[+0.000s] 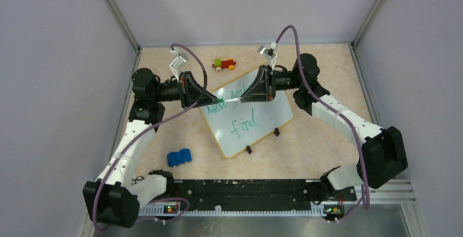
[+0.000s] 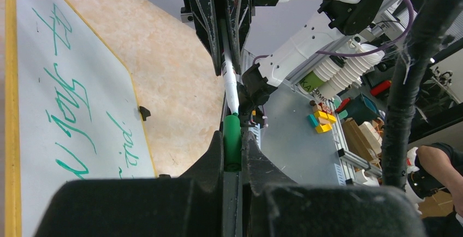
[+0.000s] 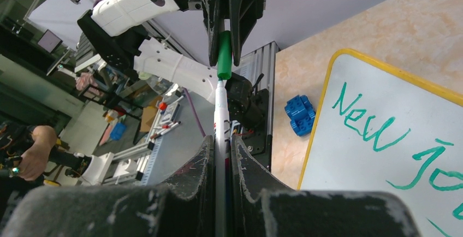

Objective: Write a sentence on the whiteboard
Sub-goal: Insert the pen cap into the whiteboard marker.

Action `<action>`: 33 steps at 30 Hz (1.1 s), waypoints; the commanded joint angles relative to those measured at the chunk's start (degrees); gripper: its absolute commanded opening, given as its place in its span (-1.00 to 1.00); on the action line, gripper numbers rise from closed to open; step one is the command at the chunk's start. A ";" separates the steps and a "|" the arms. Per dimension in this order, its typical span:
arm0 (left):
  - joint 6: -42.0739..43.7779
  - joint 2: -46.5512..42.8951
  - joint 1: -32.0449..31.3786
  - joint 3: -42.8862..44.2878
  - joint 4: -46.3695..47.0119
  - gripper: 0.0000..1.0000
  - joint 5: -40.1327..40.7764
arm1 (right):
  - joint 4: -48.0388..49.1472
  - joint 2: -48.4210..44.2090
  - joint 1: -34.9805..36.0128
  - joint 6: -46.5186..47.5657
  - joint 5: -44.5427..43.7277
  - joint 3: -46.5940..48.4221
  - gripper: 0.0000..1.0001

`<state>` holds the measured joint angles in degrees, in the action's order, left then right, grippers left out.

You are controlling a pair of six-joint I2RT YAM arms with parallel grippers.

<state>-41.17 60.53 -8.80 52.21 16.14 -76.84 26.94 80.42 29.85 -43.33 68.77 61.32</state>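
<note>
The whiteboard lies tilted in the middle of the table, with a tan-yellow rim. The sentence is on it in green marker, in two lines that read about "New joys to" and "find". Above the board's far left part my two grippers face each other tip to tip. My left gripper is shut on a green marker cap. My right gripper is shut on the white marker. The marker's tip end meets the cap's mouth. In the left wrist view the sentence is at the left, and in the right wrist view at the right.
A small red, yellow and green toy vehicle sits behind the board. A blue toy car rests on the table near the left arm. Two black clips stick out from the board's near edge. Walls close in the table on three sides.
</note>
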 commanded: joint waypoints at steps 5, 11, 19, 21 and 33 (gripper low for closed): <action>-4.73 -0.21 -0.43 1.04 6.67 -1.00 1.35 | 2.46 -0.74 0.04 0.88 -0.93 3.10 -1.00; -5.36 0.18 -0.82 0.36 7.22 -1.00 2.05 | 3.80 -0.05 0.28 -0.11 -1.49 3.77 -1.00; -4.95 0.73 -1.39 0.25 7.05 -1.00 2.67 | 2.87 0.85 1.06 0.58 -2.55 5.24 -1.00; -5.00 0.86 -1.40 0.28 6.92 -1.00 3.54 | 2.20 1.08 1.33 1.27 -3.63 5.56 -1.00; -3.92 1.98 -1.88 1.12 2.53 -1.00 11.85 | -4.03 3.88 3.92 4.58 -12.07 10.20 -1.00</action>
<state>-45.21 61.84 -9.80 52.36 18.57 -67.53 21.28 83.79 32.12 -39.38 60.90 67.70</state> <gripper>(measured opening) 0.083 0.090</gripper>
